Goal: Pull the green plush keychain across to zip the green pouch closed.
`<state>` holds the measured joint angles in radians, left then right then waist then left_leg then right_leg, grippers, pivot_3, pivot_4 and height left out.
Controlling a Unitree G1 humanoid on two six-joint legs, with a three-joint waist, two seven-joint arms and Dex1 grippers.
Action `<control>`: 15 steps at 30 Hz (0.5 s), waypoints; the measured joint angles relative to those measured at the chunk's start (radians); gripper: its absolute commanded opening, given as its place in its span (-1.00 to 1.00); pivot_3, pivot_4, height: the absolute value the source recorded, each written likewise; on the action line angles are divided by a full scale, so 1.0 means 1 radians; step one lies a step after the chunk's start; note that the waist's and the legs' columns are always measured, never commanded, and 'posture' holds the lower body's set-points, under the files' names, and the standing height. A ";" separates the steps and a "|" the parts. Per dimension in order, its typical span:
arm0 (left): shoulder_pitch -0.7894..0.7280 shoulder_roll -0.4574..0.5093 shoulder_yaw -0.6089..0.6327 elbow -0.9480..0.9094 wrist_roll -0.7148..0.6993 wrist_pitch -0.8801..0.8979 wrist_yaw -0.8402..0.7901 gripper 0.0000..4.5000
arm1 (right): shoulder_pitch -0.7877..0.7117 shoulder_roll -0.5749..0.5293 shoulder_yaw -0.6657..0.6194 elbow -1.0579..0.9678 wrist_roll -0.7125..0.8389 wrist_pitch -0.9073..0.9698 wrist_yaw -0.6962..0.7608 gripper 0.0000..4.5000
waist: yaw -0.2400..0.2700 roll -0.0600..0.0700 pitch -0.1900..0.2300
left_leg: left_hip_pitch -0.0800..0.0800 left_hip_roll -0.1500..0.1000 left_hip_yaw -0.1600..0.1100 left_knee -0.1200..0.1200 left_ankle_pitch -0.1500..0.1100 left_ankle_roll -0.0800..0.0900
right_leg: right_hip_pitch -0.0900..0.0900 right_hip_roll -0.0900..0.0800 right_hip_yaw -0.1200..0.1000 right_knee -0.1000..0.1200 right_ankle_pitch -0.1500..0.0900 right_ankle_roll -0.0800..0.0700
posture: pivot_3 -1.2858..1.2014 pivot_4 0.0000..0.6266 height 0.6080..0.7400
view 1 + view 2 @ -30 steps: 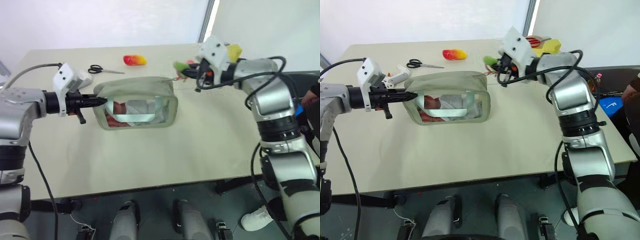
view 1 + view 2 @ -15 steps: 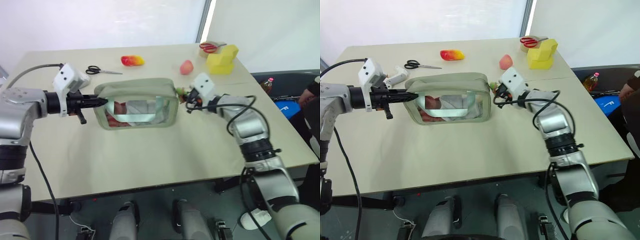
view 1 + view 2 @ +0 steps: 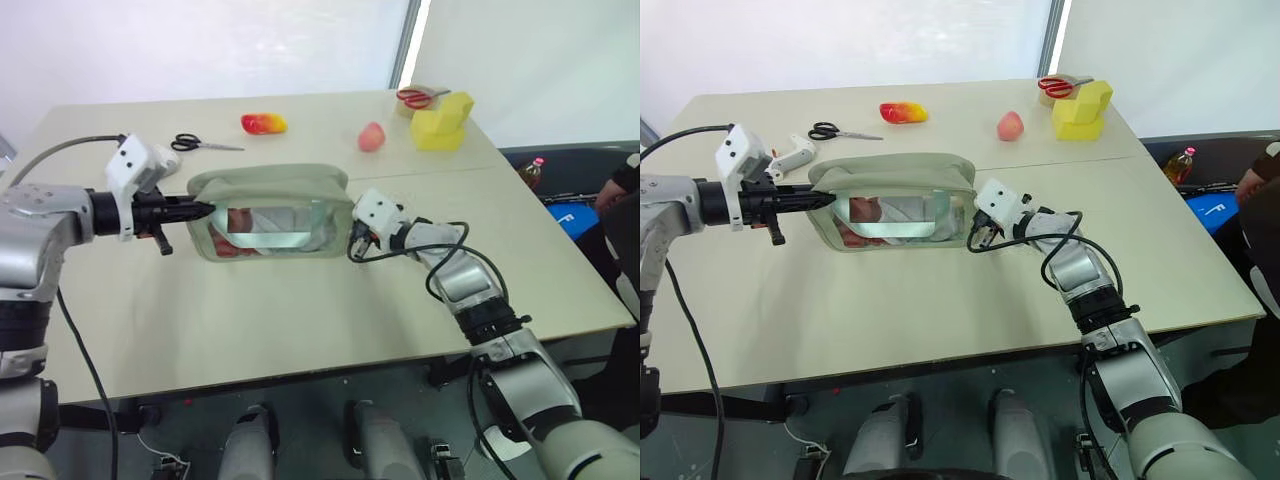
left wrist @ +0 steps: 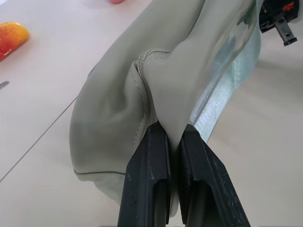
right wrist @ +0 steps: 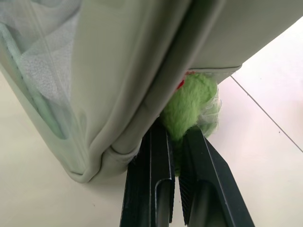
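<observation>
Standing on the counter, the green pouch sits a little left of the middle with its clear front window facing the robot and its soft top rounded over. Inside, through the window, pale and reddish things can be made out, though not clearly enough to name.

The left hand reaches in level from the left and is pinched shut on the pouch's left end: in the left wrist view the two black fingers are closed tight on a fold of the sage fabric beside a stitched seam.

The right hand lies low over the counter at the pouch's right end. In the right wrist view its fingers are nearly together, squeezed on the green plush keychain, whose fuzzy lime body bulges out just beyond the fingertips and sits tucked against the lower corner of the pouch, touching it. A speck of red shows where the charm meets the bag.

Farther back on the counter, well apart from the pouch, lie black-handled scissors to the left, a red and yellow toy behind the pouch, and a pink ball to the right of that. In the far right corner a yellow block stands with red-handled scissors just behind it. A small white object rests near the left arm's wrist.
</observation>
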<state>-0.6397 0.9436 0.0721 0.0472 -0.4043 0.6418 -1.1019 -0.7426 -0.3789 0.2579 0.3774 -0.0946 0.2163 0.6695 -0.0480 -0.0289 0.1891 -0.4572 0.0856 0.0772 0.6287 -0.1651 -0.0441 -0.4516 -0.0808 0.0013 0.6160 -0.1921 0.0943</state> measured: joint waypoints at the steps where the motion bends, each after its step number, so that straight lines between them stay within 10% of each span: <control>1: 0.000 0.000 0.000 0.000 0.000 0.000 0.002 -1.00 | -0.002 0.001 -0.012 0.000 0.008 0.010 0.009 -0.66 | 0.000 0.000 0.000 | 0.000 0.000 0.000 0.000 0.000 0.000 | 0.000 0.000 0.000 0.000 0.000 0.000 | 0.03 -0.52 1.00; 9: -0.019 0.002 0.017 0.039 -0.007 0.007 0.012 0.63 | -0.058 -0.143 -0.104 -0.153 0.167 0.268 0.226 1.00 | 0.006 0.001 0.001 | -0.006 0.000 0.000 0.000 0.000 0.000 | -0.007 0.000 0.000 0.000 0.000 0.000 | 0.03 -0.52 1.00; 11: -0.028 0.013 0.021 0.050 -0.010 0.005 0.000 0.99 | -0.081 -0.203 -0.125 -0.227 0.220 0.342 0.287 1.00 | 0.007 0.001 0.001 | -0.006 0.000 0.000 -0.001 0.000 0.000 | -0.008 0.000 0.000 -0.001 0.000 0.001 | 0.03 -0.52 1.00; 15: -0.028 0.051 0.029 0.074 -0.014 0.006 -0.027 0.99 | -0.131 -0.318 -0.182 -0.359 0.335 0.509 0.391 1.00 | 0.005 0.001 0.001 | -0.006 0.000 0.000 -0.003 0.000 0.000 | -0.008 0.000 0.000 -0.001 0.000 0.000 | 0.03 -0.52 1.00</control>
<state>-0.6679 0.9942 0.1015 0.1217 -0.4180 0.6481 -1.1288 -0.8732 -0.6967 0.0757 0.0183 0.2401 0.7254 1.0605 -0.0432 -0.0276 0.1899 -0.4633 0.0856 0.0774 0.6261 -0.1652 -0.0440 -0.4598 -0.0810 0.0013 0.6146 -0.1925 0.0946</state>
